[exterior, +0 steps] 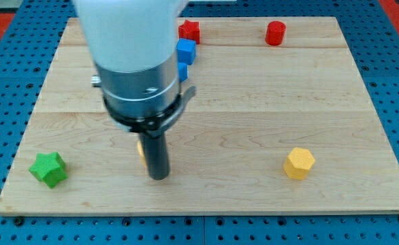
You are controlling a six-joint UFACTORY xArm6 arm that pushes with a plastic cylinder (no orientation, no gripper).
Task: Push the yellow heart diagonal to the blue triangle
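Note:
My tip [158, 177] rests on the wooden board [254, 102] at the lower left of centre. A sliver of a yellow block [140, 150], likely the yellow heart, shows just left of the rod and is mostly hidden behind it. A blue block [186, 51] sits near the view's top beside the arm's body. A second blue piece [183, 72] shows just below it, partly hidden by the arm; I cannot make out either shape.
A red block [190, 30] and a red cylinder [275, 33] stand along the top edge. A yellow hexagon [299, 163] lies at the lower right. A green star [49, 169] lies at the lower left near the board's edge.

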